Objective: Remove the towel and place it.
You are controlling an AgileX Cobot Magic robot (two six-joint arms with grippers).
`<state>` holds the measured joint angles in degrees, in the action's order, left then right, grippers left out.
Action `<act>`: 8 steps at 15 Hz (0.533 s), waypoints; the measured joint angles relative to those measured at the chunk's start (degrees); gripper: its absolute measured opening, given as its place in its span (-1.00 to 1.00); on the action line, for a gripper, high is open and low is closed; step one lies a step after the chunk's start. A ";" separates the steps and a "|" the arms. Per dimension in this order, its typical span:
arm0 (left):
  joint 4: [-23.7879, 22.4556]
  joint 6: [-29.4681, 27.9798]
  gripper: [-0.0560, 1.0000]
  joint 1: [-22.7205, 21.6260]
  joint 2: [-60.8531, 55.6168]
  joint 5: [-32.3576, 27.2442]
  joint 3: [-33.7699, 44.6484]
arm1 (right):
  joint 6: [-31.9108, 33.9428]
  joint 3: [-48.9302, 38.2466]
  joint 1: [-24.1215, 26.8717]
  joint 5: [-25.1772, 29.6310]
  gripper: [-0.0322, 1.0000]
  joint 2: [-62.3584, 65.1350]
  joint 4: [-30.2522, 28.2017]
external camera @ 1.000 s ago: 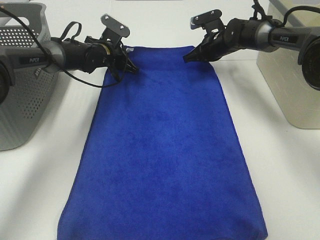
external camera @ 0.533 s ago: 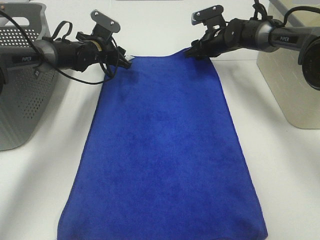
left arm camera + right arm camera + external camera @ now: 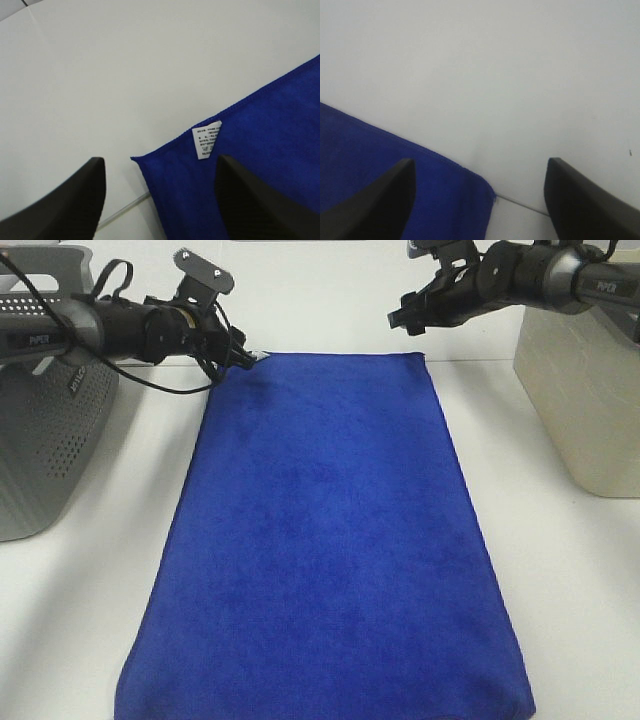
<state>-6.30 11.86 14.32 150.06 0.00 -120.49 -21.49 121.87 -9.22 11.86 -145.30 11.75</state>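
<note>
The royal-blue towel (image 3: 325,540) lies spread flat on the white table, running from the far middle to the near edge. Its small white tag (image 3: 206,139) shows at the far left corner. My left gripper (image 3: 244,354) hovers just beyond that corner, and the left wrist view shows the left gripper (image 3: 160,160) open with nothing between its dark fingers (image 3: 65,202). Higher up and clear of the cloth, my right gripper (image 3: 401,319) hangs beyond the far right corner. The right wrist view shows the right gripper (image 3: 480,161) open above the towel (image 3: 395,165) corner.
A grey perforated basket (image 3: 40,450) stands at the left edge behind the left arm. A beige bin (image 3: 580,400) stands at the right under the right arm. Bare white table (image 3: 560,590) lies on both sides of the cloth.
Both grippers opened and let go of the towel's far corners, then drew back and up. The raised far edge has dropped flat onto the table.
</note>
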 joint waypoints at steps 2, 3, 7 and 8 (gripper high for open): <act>2.29 0.00 0.32 0.00 -3.27 -8.94 -0.06 | 0.40 0.00 0.00 4.93 0.47 2.98 0.00; 3.55 0.00 0.33 0.00 -5.16 -13.06 -0.06 | 0.69 0.00 0.00 8.31 0.47 4.70 0.00; 8.31 -0.40 0.34 0.00 -12.49 -33.69 -0.06 | 3.38 0.00 0.00 26.53 0.48 12.55 0.00; 9.40 -1.38 0.34 0.00 -14.73 -38.73 -0.06 | 5.10 0.00 0.00 32.31 0.48 14.90 0.06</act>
<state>3.09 10.49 14.32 135.33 -38.73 -120.55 -16.39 121.87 -9.22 44.18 -130.41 11.80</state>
